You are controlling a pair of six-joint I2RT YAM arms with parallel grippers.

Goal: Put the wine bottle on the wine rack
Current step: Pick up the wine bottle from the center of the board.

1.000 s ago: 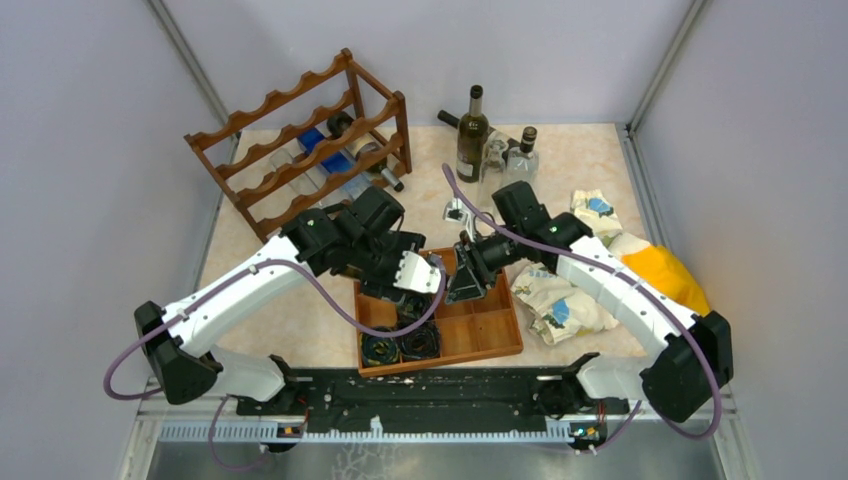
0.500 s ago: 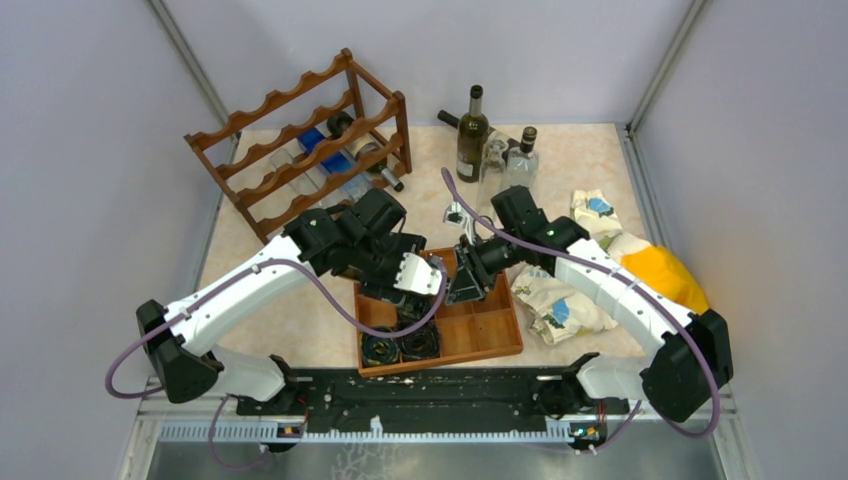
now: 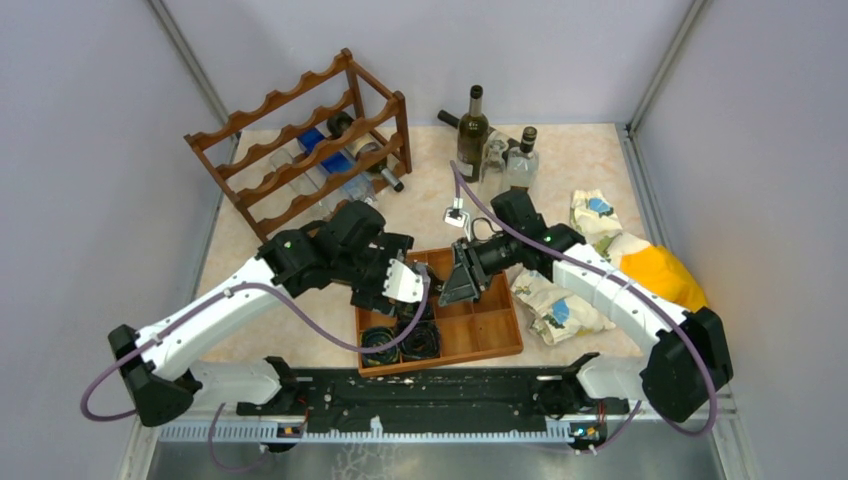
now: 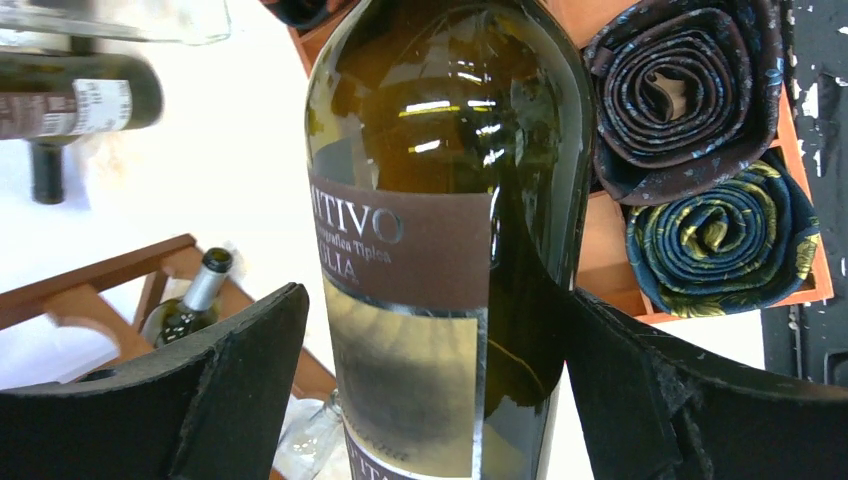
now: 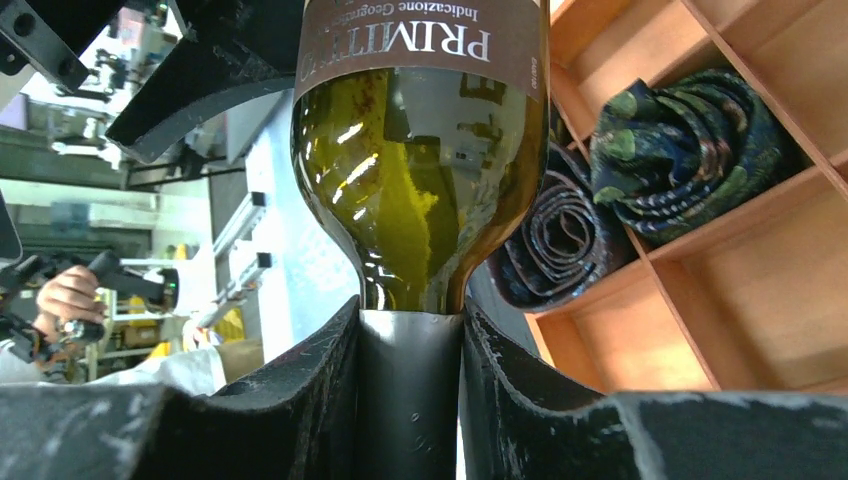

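Notably, wine bottle [image 5: 420, 150] neck pinched between right fingers [image 5: 285, 400], body between spread left fingers [image 4: 235, 385].

Left arm [image 3: 215, 315]: stretched forward and inward, wrist at table centre. Left gripper [image 4: 430, 310]: jaws spread wide, flanking the body of the wine bottle [image 4: 450, 150]. Right arm [image 3: 610, 290]: reaching inward, facing the left. Right gripper [image 5: 410, 340]: fingers clamped on the bottle's neck.

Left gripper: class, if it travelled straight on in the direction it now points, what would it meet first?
The wine bottle: its labelled body sits between the left gripper's open fingers, directly ahead. Depth is unclear, but nothing shows in front of it.
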